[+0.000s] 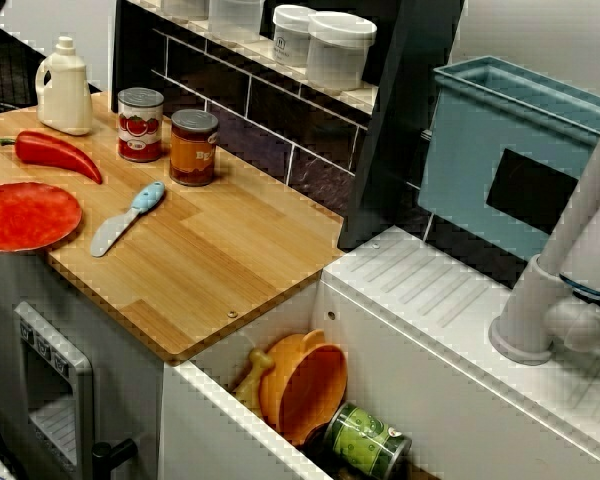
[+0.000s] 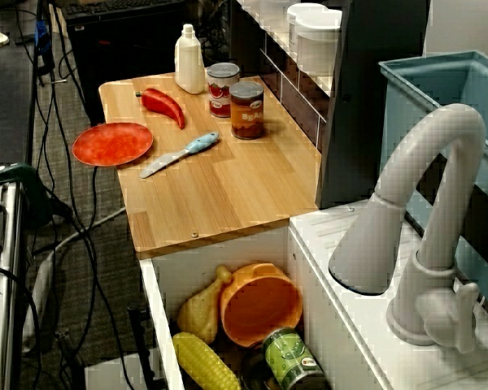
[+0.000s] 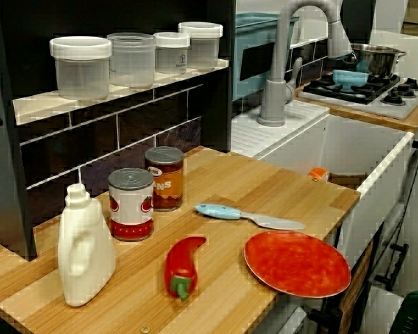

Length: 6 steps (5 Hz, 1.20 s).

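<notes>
No gripper or arm shows in any view. On the wooden counter [image 1: 230, 260] lie a knife [image 1: 130, 216] with a light blue handle, a red plate [image 1: 25, 215] at the front edge and a red pepper [image 1: 60, 153]. Behind them stand a tomato can [image 1: 140, 124], an orange-labelled can [image 1: 193, 147] and a white bottle [image 1: 65, 88]. The view along the counter shows the knife [image 3: 247, 216] between the cans and the plate [image 3: 296, 264]. In the sink lie an orange bowl [image 2: 260, 305], a green can [image 2: 286, 357], a corn cob [image 2: 205, 364] and a yellow drumstick [image 2: 202, 309].
A grey faucet [image 2: 423, 211] rises beside the sink, with a blue bin [image 1: 510, 150] behind it. Lidded clear containers [image 3: 136, 59] line a shelf above the dark tiled wall. Beyond the sink a stove [image 3: 366, 90] carries a metal pot [image 3: 376, 59]. Cables hang left of the counter.
</notes>
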Motion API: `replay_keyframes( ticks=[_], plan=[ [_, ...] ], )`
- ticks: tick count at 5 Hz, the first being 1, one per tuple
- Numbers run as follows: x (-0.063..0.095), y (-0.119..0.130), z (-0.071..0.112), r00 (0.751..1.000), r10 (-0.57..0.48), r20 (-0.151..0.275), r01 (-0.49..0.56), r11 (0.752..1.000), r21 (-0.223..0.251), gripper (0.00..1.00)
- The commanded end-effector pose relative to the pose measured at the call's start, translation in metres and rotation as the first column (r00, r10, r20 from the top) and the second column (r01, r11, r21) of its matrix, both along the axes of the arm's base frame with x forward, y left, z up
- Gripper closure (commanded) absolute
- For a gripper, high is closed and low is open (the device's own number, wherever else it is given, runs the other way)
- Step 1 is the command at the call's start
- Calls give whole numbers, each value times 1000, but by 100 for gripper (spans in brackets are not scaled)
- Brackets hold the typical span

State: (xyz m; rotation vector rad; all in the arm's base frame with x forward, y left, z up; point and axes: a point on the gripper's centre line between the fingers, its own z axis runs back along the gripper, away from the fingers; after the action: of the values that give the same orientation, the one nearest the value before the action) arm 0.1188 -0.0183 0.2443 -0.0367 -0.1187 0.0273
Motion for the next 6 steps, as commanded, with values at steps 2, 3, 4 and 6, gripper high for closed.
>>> replay_keyframes(
  ticks=[2,3,4,6],
  plan=[
    [47,24,-3,999,3,41,-4,1000,22,0],
    [73,39,-1,998,13,54,-14,1000,25,0],
    [98,53,0,997,-25,67,23,999,22,0],
    [137,109,-8,955,-293,-57,294,956,17,0]
  ],
)
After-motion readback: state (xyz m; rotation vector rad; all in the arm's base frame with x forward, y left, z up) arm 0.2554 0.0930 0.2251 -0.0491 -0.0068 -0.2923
